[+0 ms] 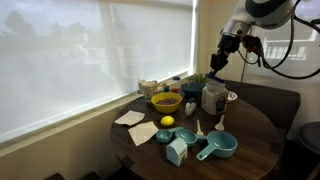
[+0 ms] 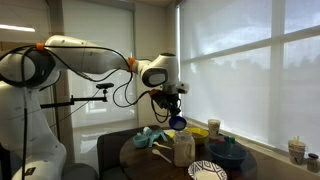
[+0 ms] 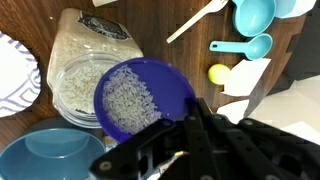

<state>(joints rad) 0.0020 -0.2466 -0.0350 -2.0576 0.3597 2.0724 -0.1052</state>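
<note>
the blue scoop (image 3: pixel 135 100) sits in the centre of the wrist view, its round bowl filled with white grains and held at a tilt. the gripper (image 3: pixel 192 118) comes in from the lower right of that frame with its jaws narrowed down and clamped on the scoop's right-hand edge. in an exterior view the scoop (image 2: pixel 177 122) hangs in the air under the gripper (image 2: pixel 172 108), near the middle of the frame and clear of the table

directly under and just left of the scoop in the wrist view is a clear jar (image 3: pixel 80 70), open at the top and full of the same pale grains. the scoop's rim overlaps the jar's mouth in that frame, and whether the two touch cannot be told. in both exterior views the jar (image 1: pixel 213 98) (image 2: pixel 183 148) stands upright on the round dark table (image 1: pixel 255 130), below the gripper (image 1: pixel 218 60)

outward from there in the wrist view, a light blue bowl (image 3: pixel 45 155) fills the lower left corner and a patterned plate (image 3: pixel 10 75) shows at the left edge. toward the upper right lie a white spoon (image 3: pixel 195 22), two teal measuring cups (image 3: pixel 245 47), a lemon (image 3: pixel 218 72) and white napkins (image 3: pixel 250 105). in an exterior view a yellow bowl (image 1: pixel 165 101) stands left of the jar, near the window blind (image 1: pixel 80 60)
</note>
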